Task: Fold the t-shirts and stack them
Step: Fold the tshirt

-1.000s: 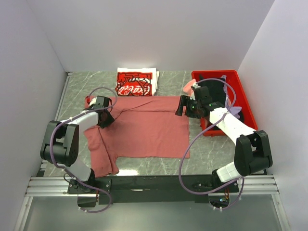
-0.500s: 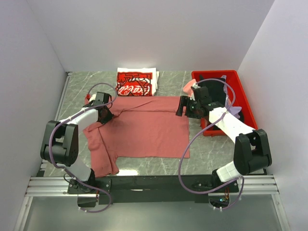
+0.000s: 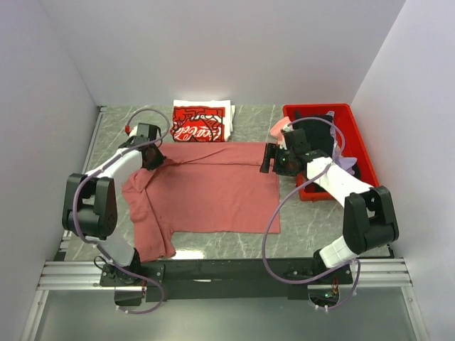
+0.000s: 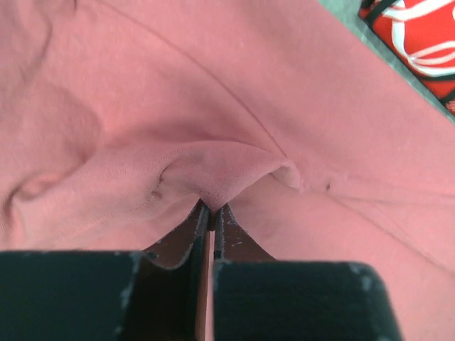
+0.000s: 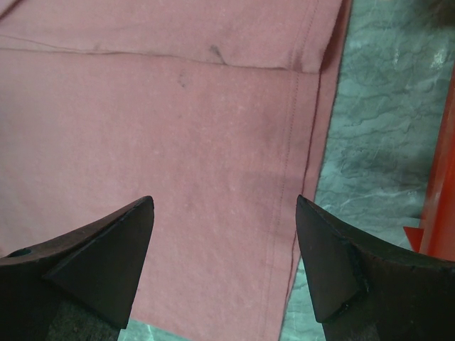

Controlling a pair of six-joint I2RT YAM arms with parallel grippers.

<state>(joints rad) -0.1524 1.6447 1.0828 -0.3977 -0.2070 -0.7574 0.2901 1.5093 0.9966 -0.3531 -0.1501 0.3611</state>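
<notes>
A dusty-rose t-shirt (image 3: 213, 188) lies spread on the marble table. My left gripper (image 3: 151, 158) is at its far left sleeve, shut on a pinched fold of the rose cloth (image 4: 213, 186). My right gripper (image 3: 269, 157) hangs open over the shirt's far right corner, its hem (image 5: 295, 142) between the jaws, which touch nothing. A folded red-and-white t-shirt (image 3: 201, 122) with white script lies at the back; its corner shows in the left wrist view (image 4: 419, 42).
A red plastic bin (image 3: 359, 145) stands at the right with black, pink and lavender cloth inside; its edge shows in the right wrist view (image 5: 437, 213). White walls close in the left, back and right sides. The table's near edge is a metal rail (image 3: 227, 273).
My left gripper has risen and moved slightly toward the back, lifting the pinched cloth with it. My right gripper has barely shifted.
</notes>
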